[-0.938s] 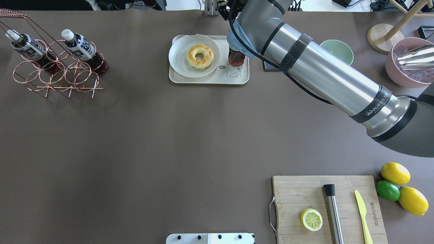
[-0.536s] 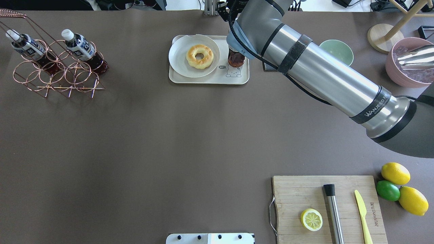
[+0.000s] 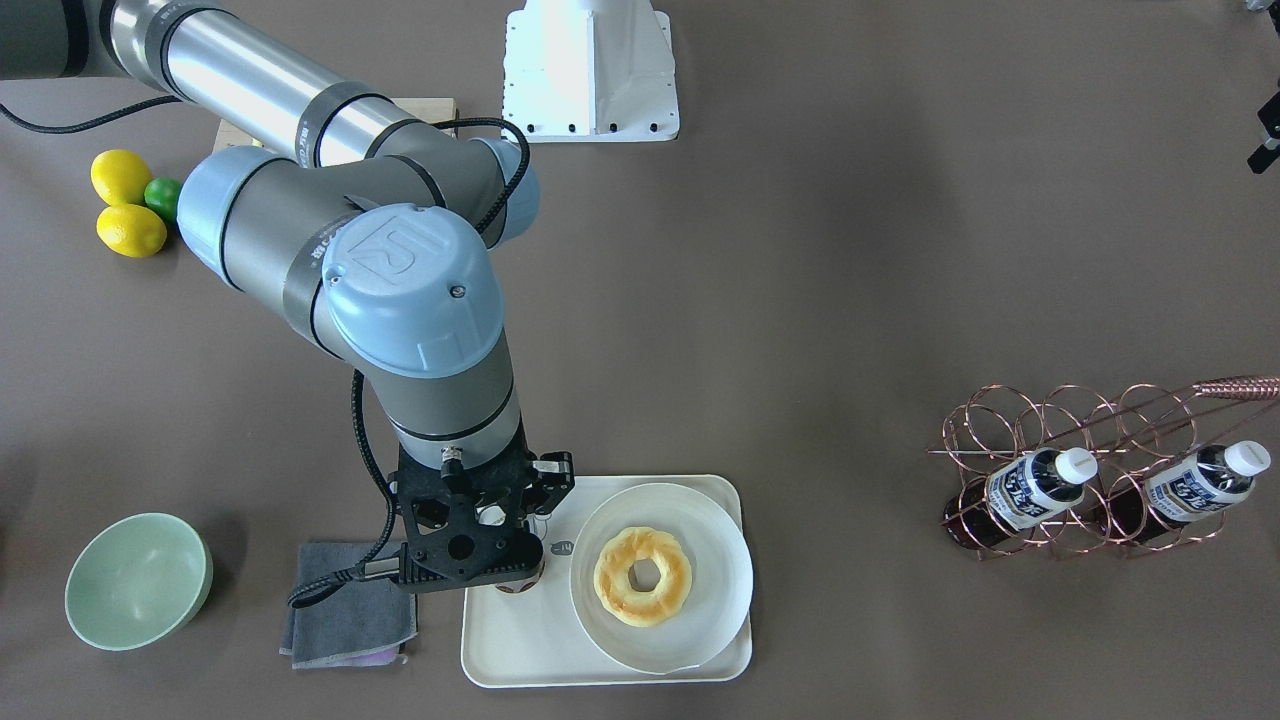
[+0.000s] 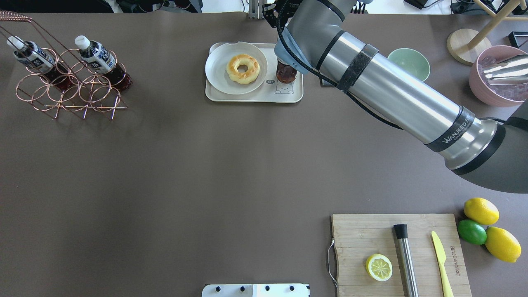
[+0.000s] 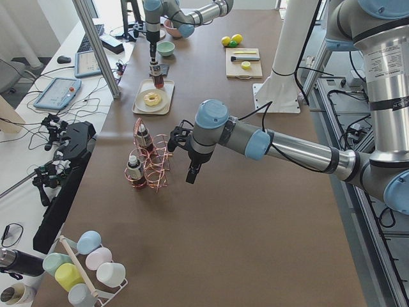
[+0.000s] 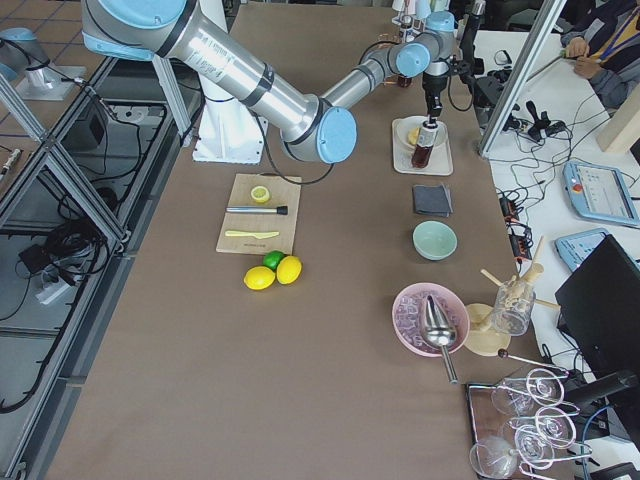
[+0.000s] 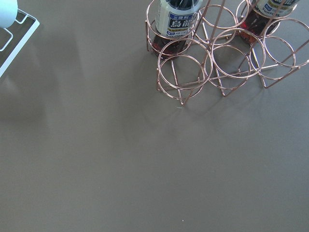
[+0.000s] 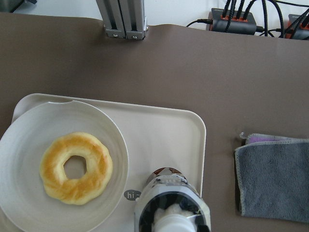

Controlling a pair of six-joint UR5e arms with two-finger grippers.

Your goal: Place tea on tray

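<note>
Right arm (image 4: 392,95) has shifted slightly — tea (image 4: 286,73) stands on tray (image 4: 255,96). Full, slippery; hold its neck. Jaws of left gripper (image 5: 190,179), right gripper (image 6: 429,120): the first I cannot tell, the second closed on the tea.

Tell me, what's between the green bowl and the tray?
A folded grey cloth lies between the green bowl and the tray, seen in the front-facing view.

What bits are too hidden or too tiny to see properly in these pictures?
- Right tool, front view: its own black body covers the fingertips, so I cannot see there how it grips the tea.
- Tea's cap, overhead view: the right arm covers it.
- Left tool, left side view: too small to judge open or shut.
- Cutting board, overhead view: cut off by the bottom edge.
</note>
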